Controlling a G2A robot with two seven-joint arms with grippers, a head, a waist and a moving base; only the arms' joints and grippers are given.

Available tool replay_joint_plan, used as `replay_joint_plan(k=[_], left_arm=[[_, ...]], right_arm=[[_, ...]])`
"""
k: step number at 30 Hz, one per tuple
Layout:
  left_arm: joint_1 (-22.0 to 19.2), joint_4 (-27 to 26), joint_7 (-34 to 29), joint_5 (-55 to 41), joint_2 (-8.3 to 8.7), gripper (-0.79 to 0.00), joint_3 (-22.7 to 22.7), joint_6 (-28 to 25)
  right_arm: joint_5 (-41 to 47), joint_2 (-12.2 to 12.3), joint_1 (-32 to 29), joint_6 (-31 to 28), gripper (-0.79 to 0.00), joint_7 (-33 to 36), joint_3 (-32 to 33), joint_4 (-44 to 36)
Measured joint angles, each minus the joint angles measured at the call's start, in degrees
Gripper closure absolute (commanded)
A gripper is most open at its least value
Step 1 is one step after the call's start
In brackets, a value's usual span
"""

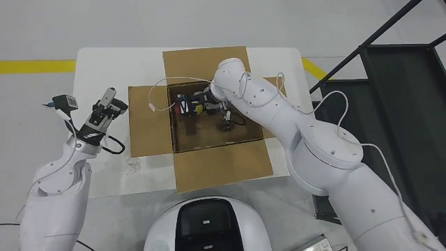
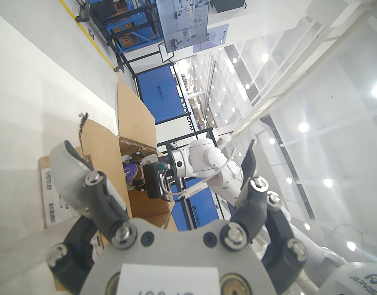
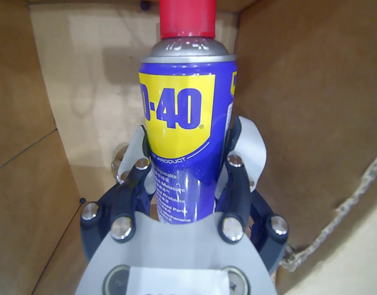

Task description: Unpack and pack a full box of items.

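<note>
Box [image 1: 221, 164]: brown cardboard, open, four flaps folded outward, stands on white table [image 1: 104, 70]. Flap edges torn in places; white barcode label on outer side wall below left flap.

Can [image 3: 182, 108]: spray can with blue body, yellow panel, silver shoulder, red cap [image 3: 187, 7] on. It is inside box, lower body clamped between fingers of right gripper [image 3: 191, 133]. Cap end points away from wrist, toward pale inner wall. Whether can touches box floor, cannot tell.

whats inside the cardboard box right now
A blue and yellow spray can with a red cap, held by the right gripper. The arm covers part of the box, so other items cannot be told.
</note>
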Motion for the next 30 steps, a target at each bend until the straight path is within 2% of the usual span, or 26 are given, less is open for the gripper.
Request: replay_joint_plan(k=[9,15,20,30], left_arm=[[0.0,0.0,0.0,0.0,0.0,-0.785,0.0,0.0],[0.0,0.0,0.0,0.0,0.0,-0.785,0.0,0.0],[0.0,0.0,0.0,0.0,0.0,-0.785,0.0,0.0],[0.0,0.0,0.0,0.0,0.0,-0.785,0.0,0.0]], right_arm=[[0.43,4.96,-2.25,1.51,0.0,3.84,3.46,-8.57],[1.54,10.17,-5.93,4.88,0.0,8.71,8.47,-19.51],[2.28,15.27,-11.05,6.91,0.0,15.08,14.64,-31.67],[2.28,15.29,-10.97,6.89,0.0,15.08,14.6,-31.42]])
